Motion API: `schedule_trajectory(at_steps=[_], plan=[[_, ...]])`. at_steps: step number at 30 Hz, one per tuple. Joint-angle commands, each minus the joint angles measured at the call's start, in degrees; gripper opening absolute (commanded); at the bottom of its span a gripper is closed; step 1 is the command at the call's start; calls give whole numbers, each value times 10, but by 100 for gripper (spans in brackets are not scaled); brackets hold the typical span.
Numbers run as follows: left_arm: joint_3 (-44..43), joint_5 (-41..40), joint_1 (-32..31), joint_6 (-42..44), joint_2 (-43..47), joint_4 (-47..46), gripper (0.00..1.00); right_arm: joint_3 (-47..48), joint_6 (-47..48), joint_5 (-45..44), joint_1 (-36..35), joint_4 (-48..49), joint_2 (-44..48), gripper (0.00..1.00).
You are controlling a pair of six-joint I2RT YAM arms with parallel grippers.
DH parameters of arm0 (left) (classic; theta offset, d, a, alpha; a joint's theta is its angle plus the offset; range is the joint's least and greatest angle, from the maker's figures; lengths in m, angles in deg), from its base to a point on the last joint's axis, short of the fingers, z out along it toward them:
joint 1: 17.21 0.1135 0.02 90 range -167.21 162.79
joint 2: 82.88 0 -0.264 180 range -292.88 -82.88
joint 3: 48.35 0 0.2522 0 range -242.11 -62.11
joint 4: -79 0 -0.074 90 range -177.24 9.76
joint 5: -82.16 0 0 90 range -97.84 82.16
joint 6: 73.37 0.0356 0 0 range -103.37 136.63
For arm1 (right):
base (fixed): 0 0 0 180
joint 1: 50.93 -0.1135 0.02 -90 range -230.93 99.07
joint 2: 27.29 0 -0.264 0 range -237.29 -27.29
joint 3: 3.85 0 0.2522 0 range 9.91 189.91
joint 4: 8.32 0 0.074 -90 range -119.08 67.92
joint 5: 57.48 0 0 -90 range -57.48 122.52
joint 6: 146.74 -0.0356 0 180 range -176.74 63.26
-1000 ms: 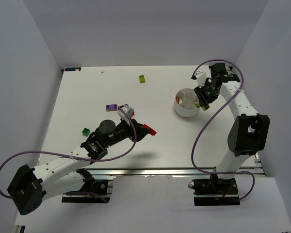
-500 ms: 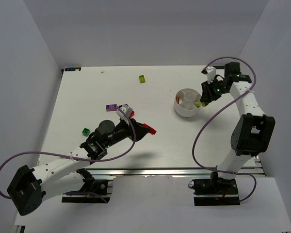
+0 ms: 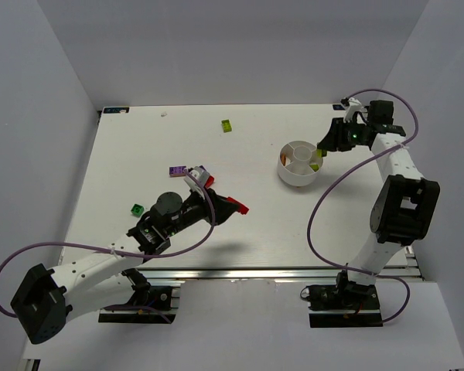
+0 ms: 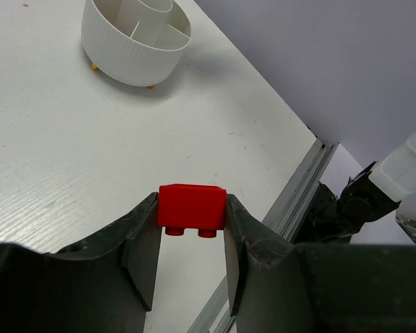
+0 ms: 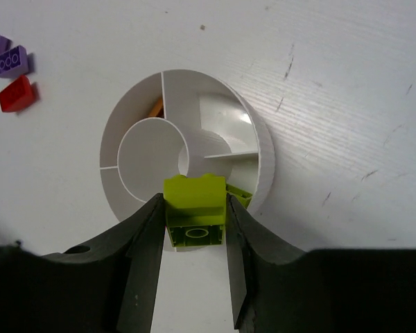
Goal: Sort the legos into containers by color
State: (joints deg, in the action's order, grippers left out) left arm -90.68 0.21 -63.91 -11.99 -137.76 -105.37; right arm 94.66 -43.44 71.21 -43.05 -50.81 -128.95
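Note:
The round white divided bowl (image 3: 294, 178) stands right of centre. My right gripper (image 3: 323, 148) is shut on a yellow-green brick (image 5: 193, 202) and hangs over the bowl's right rim (image 5: 263, 156). Another yellow-green brick (image 5: 240, 197) lies in the compartment below it, and an orange brick (image 5: 156, 107) lies in a far compartment. My left gripper (image 3: 237, 206) is shut on a red brick (image 4: 192, 207) above the table, well left of the bowl (image 4: 125, 59). Loose on the table are a green brick (image 3: 137, 209), a purple brick (image 3: 178, 170) and a yellow-green brick (image 3: 226, 125).
A small purple and red brick cluster (image 3: 204, 178) lies beside the left wrist; it shows in the right wrist view as purple bricks (image 5: 10, 61) and a red one (image 5: 17, 94). The table's front rail (image 4: 298, 201) runs close under the left gripper.
My right wrist has swung back and to the right, and the gripper has shifted slightly along the bowl's right side with its brick. The left arm has barely moved.

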Motion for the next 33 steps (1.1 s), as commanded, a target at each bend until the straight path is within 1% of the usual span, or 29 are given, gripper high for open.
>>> schedule_trajectory(at_steps=[1,5,8,10,11,12,13,14,18,23,27,33], plan=[[-10,-8,-2,-11,1,-11,0,-12,-114,-27,0,46,-12,0],[-14,-8,-1,-12,-2,-11,0,-29,-144,-28,0,43,-17,0],[-17,-8,-2,-10,-7,-10,0,-47,-151,-26,0,52,-15,0],[-21,-6,-1,-9,-10,-10,0,-53,-151,-28,0,61,-15,5],[-22,-5,-1,-8,-12,-10,0,-57,-151,-30,0,62,-15,10],[-24,-6,-2,-8,-14,-10,0,-58,-150,-32,0,62,-16,21],[-26,-6,-1,-7,-16,-11,0,-59,-150,-31,-1,63,-17,24],[-28,-6,-1,-7,-18,-13,0,-59,-150,-29,0,64,-18,32],[-33,-8,-1,-9,-25,-20,0,-55,-150,-28,0,65,-18,39],[-48,-8,-1,-10,-37,-25,0,-43,-148,-25,0,56,-15,43],[-66,-5,-1,-5,-52,-27,0,-40,-147,-19,0,50,-12,49],[-88,8,-1,0,-86,-30,0,-43,-145,-18,0,49,-4,53]])
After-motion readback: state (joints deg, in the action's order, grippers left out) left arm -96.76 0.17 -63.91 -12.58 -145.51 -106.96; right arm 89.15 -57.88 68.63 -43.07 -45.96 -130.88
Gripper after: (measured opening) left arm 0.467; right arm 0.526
